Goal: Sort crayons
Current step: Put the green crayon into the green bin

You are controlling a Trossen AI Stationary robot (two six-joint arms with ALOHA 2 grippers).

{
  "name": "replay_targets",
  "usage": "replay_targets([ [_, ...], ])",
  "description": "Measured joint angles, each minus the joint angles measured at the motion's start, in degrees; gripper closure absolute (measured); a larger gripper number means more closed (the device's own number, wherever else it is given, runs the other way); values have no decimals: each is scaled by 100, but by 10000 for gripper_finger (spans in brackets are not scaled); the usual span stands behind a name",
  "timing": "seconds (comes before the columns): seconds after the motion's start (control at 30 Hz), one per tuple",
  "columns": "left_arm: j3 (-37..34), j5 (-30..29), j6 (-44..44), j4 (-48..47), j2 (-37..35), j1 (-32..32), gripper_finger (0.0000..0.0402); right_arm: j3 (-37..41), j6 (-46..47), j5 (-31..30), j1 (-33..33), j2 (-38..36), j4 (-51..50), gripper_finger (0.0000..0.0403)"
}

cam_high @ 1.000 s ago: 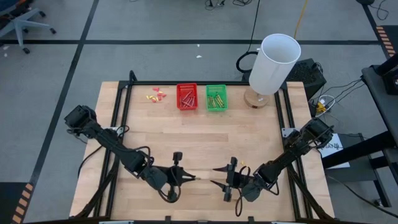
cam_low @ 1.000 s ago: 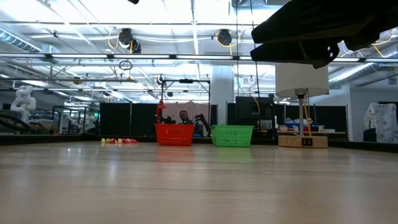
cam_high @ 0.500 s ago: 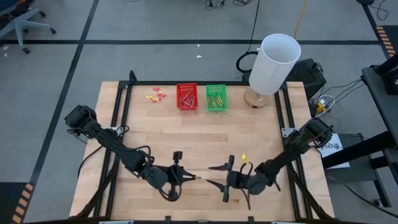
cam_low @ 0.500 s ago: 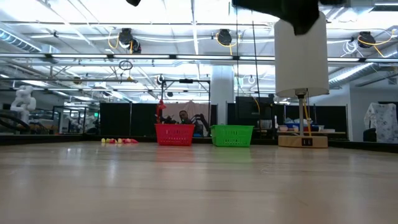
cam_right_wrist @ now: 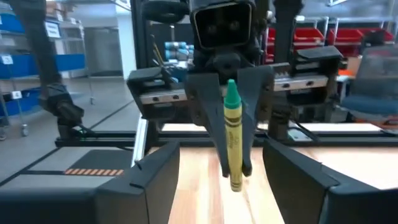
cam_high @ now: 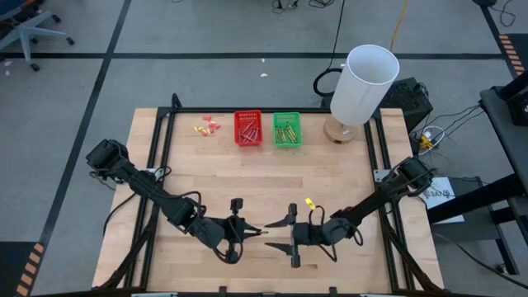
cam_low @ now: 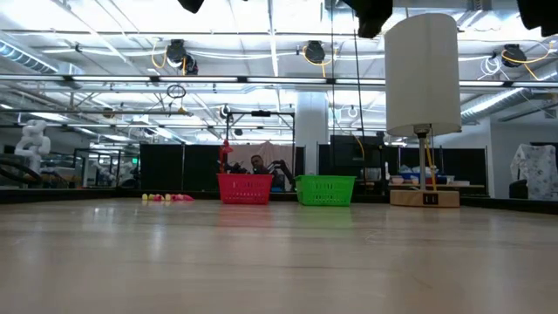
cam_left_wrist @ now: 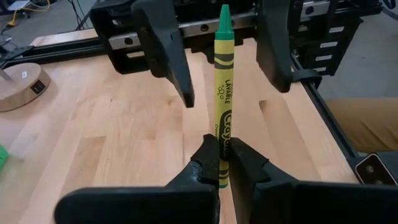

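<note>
A yellow-green crayon with a green tip hangs above the near middle of the table, and my left gripper is shut on it. My right gripper faces it from the table's right, open. Its two fingers stand on either side of the crayon's tip end without touching it. At the far edge stand a red basket and a green basket, each with several crayons lying inside. My left gripper pinches the crayon's blunt end between its two fingertips. The fingers reach toward the table's right, slanted a little downward, and the crayon runs on along their line. It is lifted clear of the table, its green tip toward my right gripper.
Small yellow and pink scraps lie left of the red basket. A tall white cylinder on a round wooden base stands at the far right corner. Bare wood stretches between the baskets and the grippers.
My right gripper has gone toward the table's left, closer to my left gripper, has risen and has tipped up to about level. It stays open, with its fingers now on either side of the crayon's tip. The crayon has kept its place.
</note>
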State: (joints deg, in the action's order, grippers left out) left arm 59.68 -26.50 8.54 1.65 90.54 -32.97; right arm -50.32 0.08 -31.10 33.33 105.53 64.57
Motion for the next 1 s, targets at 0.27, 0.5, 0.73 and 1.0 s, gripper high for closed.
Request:
replay_targets([
  [0.27,0,1,-30,5,0,0,391,-406,-324,131,-80,239,78,188],
  [0.5,0,2,-33,-4,0,0,391,-606,-438,127,-103,389,31,188],
  [0.73,0,2,-35,-22,-1,0,391,-606,-549,108,-103,385,40,208],
  [1.0,0,10,-35,-42,0,-2,391,-606,-677,75,-103,383,35,291],
])
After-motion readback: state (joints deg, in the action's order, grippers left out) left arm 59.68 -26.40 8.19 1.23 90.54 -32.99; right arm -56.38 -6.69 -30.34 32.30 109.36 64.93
